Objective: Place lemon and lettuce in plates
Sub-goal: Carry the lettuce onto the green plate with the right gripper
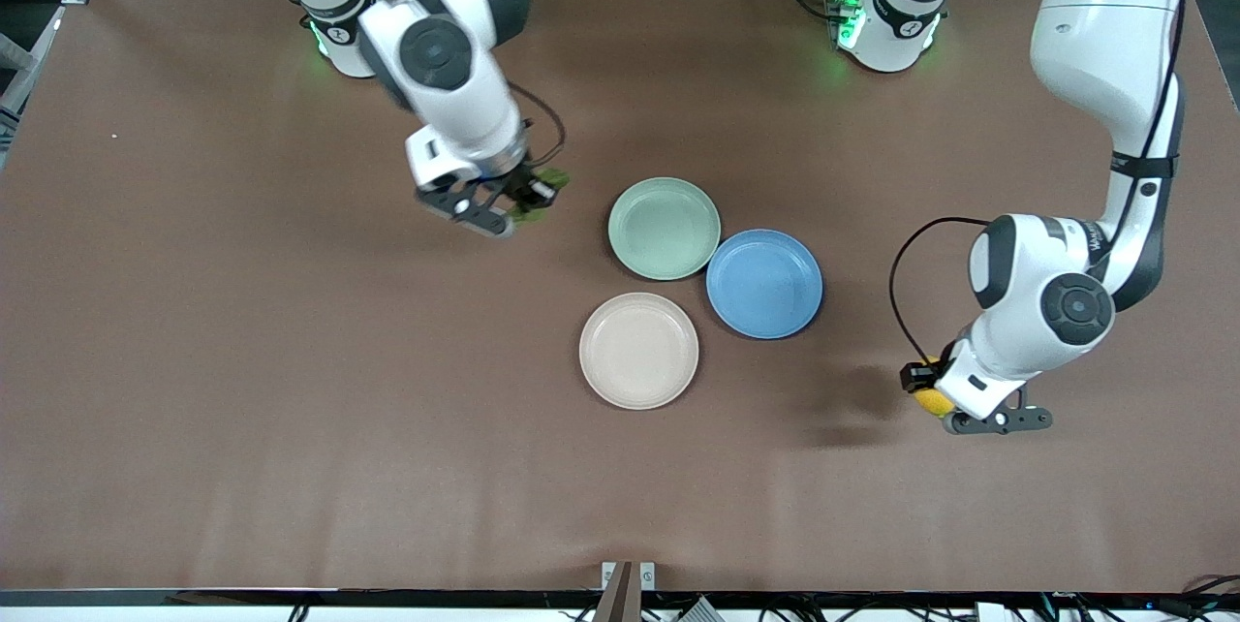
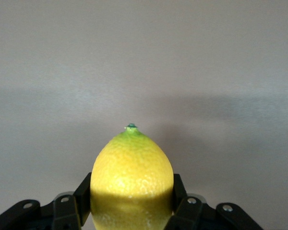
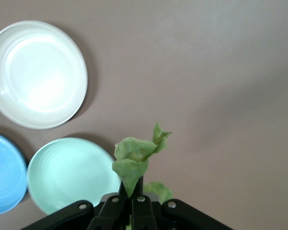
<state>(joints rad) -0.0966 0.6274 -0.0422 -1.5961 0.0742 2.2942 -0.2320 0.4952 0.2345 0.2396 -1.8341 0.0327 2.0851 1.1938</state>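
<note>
Lettuce [image 3: 134, 160] hangs pinched in the right end effector [image 1: 504, 201], whose jaws are clamped tight on the leaf's narrow end so the crinkled blade droops free ahead of them; the grip on one end looks chosen so the leaf can be let fall flat into a plate. This end effector is up in the air over bare surface [image 1: 242, 360] just beside the mint green plate [image 1: 665, 228], toward the right arm's end of the table, and in the right wrist view the leaf tip sits just clear of that plate's rim, not yet over it. The lemon [image 2: 132, 184] is gripped by the left end effector [image 1: 945, 399], its jaws closed on the fruit's two flanks with the stem end pointing away from the wrist, a hold across the narrow width that should keep the oval from rolling out. That end effector hovers over open surface toward the left arm's end of the table, well apart from all three plates, and in the front view only a sliver of yellow shows beside the wrist. The cream-beige plate [image 1: 638, 350] lies nearest the front camera, the blue plate [image 1: 764, 283] just beside the other two; all are bare. Judging from this, both things are lifted and carrying is under way: the lettuce seems bound for the mint plate, the lemon has the longer way to go.
</note>
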